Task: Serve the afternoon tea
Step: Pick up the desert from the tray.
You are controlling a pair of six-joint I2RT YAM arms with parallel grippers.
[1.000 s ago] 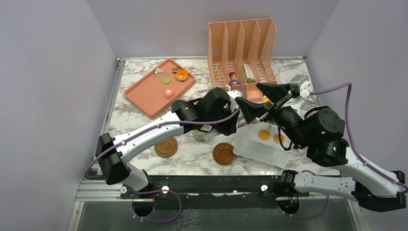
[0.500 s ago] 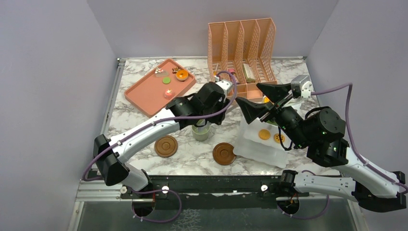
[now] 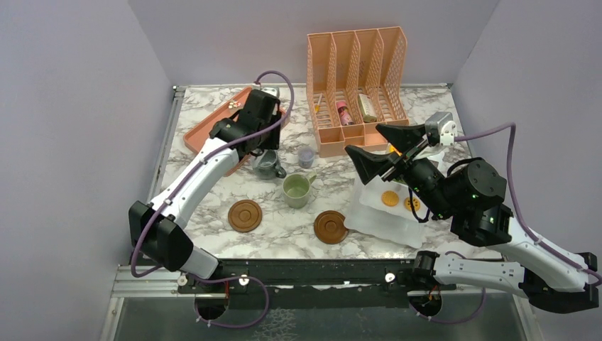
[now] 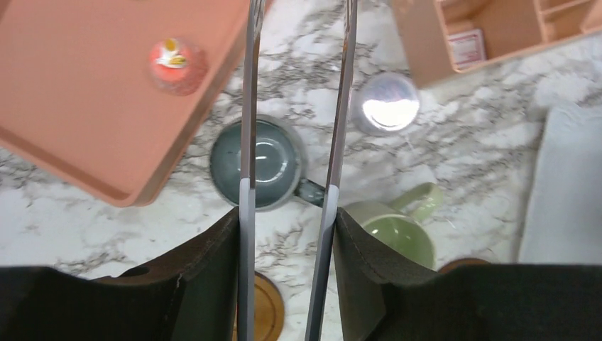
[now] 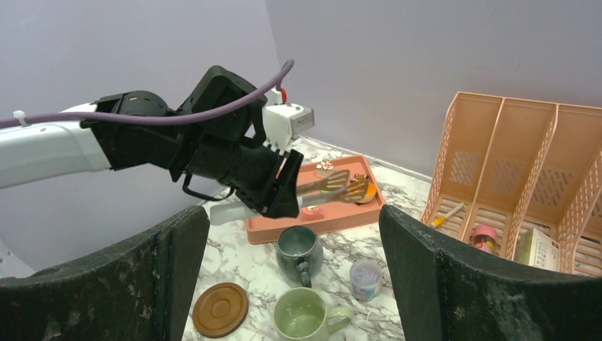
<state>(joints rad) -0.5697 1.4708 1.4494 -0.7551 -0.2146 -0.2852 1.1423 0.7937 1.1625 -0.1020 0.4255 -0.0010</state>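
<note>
Two coasters (image 3: 245, 215) (image 3: 331, 226), one grey-blue mug (image 3: 266, 163) and one pale green mug (image 3: 296, 190) are sitting; left claw (image 5: 289, 208) is hovering half-open, holding tongs, right claw (image 3: 363, 140) wide, empty.

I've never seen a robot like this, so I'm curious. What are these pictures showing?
These are two robot arms bolted to a table, each ending in a two-finger gripper. One picture looks down from above; the other two come from small cameras on the wrists. On the table sit a grey-blue mug, a pale green mug, two brown coasters, a pink tray with a toy cake, a white board with two cookies, a tiny lilac cup and a peach rack. The left gripper hovers half-open above the grey-blue mug; the right gripper is wide open. The left one holds tongs; the right one holds nothing.
</note>
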